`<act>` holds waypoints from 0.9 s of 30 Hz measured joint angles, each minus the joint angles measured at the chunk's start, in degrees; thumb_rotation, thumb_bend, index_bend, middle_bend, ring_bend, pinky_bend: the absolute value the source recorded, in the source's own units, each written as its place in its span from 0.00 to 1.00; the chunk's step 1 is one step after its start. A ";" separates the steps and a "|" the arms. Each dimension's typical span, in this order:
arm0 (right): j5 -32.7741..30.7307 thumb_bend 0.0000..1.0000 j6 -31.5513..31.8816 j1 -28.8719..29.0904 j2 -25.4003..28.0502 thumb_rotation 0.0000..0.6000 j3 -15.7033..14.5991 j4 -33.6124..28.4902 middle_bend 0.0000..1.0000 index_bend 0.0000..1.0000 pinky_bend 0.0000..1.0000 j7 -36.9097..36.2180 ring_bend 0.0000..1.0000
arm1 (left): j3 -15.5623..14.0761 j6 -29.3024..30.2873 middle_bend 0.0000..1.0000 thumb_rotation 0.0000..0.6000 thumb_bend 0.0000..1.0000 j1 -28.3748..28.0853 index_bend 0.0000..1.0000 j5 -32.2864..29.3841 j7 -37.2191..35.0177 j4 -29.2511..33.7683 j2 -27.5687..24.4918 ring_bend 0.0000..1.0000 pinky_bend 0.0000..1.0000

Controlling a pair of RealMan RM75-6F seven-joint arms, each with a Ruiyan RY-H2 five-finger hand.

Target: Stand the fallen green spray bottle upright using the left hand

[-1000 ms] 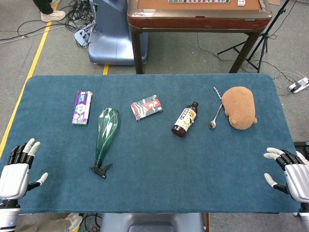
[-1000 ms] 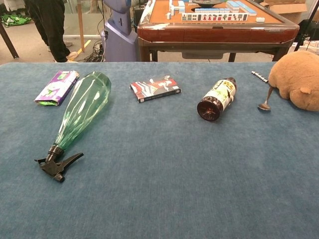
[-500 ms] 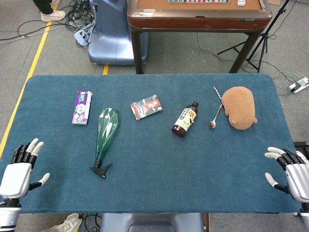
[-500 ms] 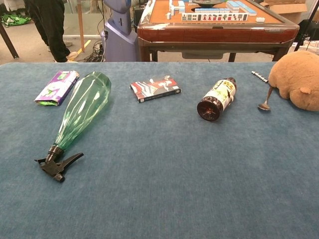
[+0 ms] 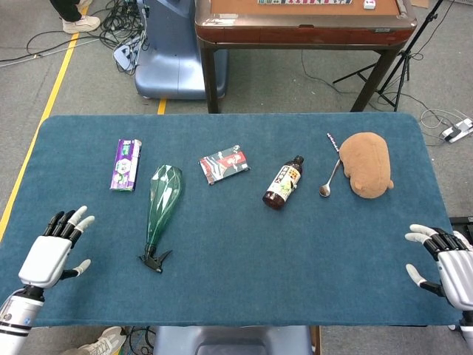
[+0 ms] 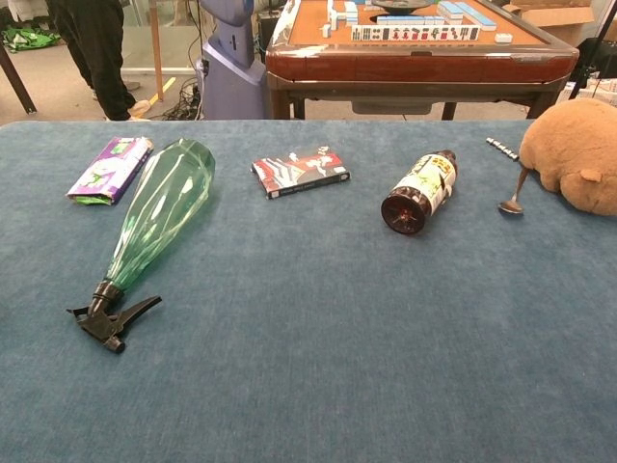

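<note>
Head view shows the left hand hovering over the near left corner of the blue table, fingers spread, holding nothing. The green spray bottle lies on its side a little way to the hand's right, wide base pointing away and black trigger head towards the robot. I'd say this is the start of the reach: nothing has been grasped yet. Next the hand must travel right, wrap the bottle's body, then tip it up onto its base. Compared with a second ago, the left hand has come forward and inward over the cloth. The right hand sits open at the far right edge, much as it was.
</note>
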State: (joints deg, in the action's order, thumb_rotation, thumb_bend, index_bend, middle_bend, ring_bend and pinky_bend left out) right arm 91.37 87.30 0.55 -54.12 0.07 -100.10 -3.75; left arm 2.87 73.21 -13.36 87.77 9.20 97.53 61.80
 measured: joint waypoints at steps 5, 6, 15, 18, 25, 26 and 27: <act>0.07 0.28 0.19 -0.11 0.20 1.00 -0.03 -0.20 0.25 0.32 0.29 0.14 0.18 | -0.04 -8.20 0.09 1.00 0.23 -3.70 0.17 -2.43 -1.70 -0.01 -1.47 0.00 0.00; 0.10 0.28 0.25 -0.13 0.23 1.00 -0.02 -0.23 0.25 0.32 0.29 0.16 0.18 | 0.01 -10.31 0.10 1.00 0.23 -4.77 0.17 -3.31 -1.94 0.05 -1.78 0.00 0.00; -0.13 0.28 0.31 -0.35 0.36 1.00 -0.08 -0.33 0.25 0.32 0.29 0.29 0.18 | 1.27 -23.14 0.12 0.51 0.23 -12.38 0.13 -11.48 -3.37 0.86 -2.21 0.00 0.00; -0.20 0.28 0.23 -0.35 0.38 1.00 -0.08 -0.32 0.25 0.32 0.29 0.32 0.18 | 1.69 -26.35 0.12 0.43 0.23 -14.84 0.12 -14.31 -2.99 0.70 -1.56 0.00 0.00; -0.51 0.28 0.09 -0.39 0.43 1.00 -0.05 -0.13 0.25 0.32 0.29 0.20 0.18 | 1.73 -31.10 0.12 0.40 0.23 -19.20 0.07 -21.94 2.29 -0.14 0.34 0.00 0.00; -0.53 0.28 0.05 -0.38 0.40 1.00 -0.05 -0.08 0.25 0.32 0.29 0.14 0.18 | 1.68 -31.51 0.13 0.39 0.22 -19.81 0.07 -23.04 3.21 -0.18 0.64 0.00 0.00; -0.54 0.28 0.00 -0.36 0.36 1.00 -0.05 -0.03 0.25 0.32 0.29 0.09 0.18 | 1.60 -31.98 0.13 0.38 0.22 -20.63 0.07 -24.43 4.39 -0.18 1.11 0.00 0.00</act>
State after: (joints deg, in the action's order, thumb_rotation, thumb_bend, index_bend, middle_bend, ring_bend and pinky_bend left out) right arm 90.83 87.30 0.19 -53.76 0.02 -100.12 -3.66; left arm 4.47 41.22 -33.98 63.34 13.59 97.35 62.91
